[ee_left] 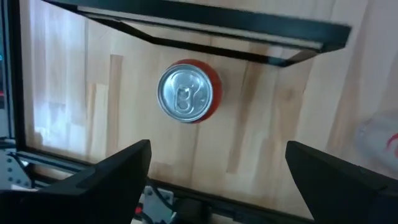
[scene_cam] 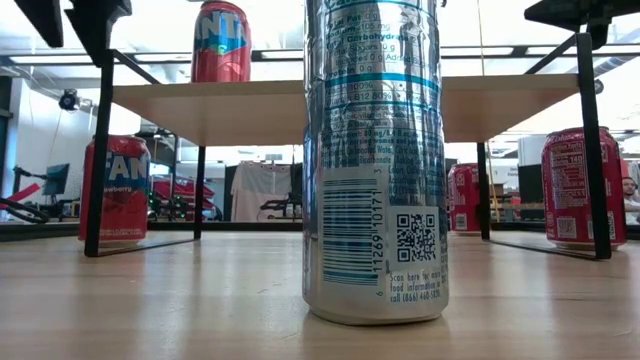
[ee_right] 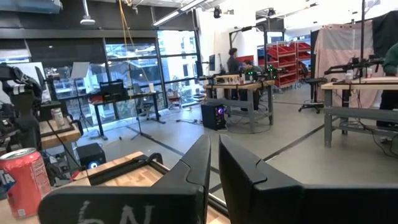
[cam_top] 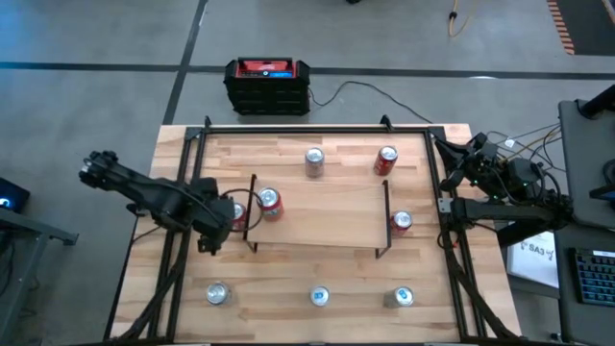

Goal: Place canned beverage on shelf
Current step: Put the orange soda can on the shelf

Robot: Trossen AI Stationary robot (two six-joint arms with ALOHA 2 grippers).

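The shelf point(cam_top: 317, 213) stands in the middle of the tabletop point(cam_top: 288, 279). 1 red can point(cam_top: 270, 203) stands upright on the shelf, near its left end. The left end effector point(cam_top: 223, 219) hangs just beside that end of the shelf, with its fingers point(ee_left: 118, 168) spread wide and gripping nothing. Under it, a second red can point(cam_top: 237, 215) stands on the tabletop just beside the left legs of the shelf; in the left wrist view its silver top point(ee_left: 185, 93) shows between the 2 fingers, lower than them.

The right end effector point(ee_right: 213, 163) waits at the right edge of the tabletop, well apart from the shelf, with its fingers closed and empty.

Behind the shelf stand a silver can point(cam_top: 314, 160) and a third red can point(cam_top: 386, 160). A fourth red can point(cam_top: 402, 222) stands just beside the right legs of the shelf. In front of the shelf, 3 silver cans point(cam_top: 319, 297) stand in a row near the front edge of the tabletop
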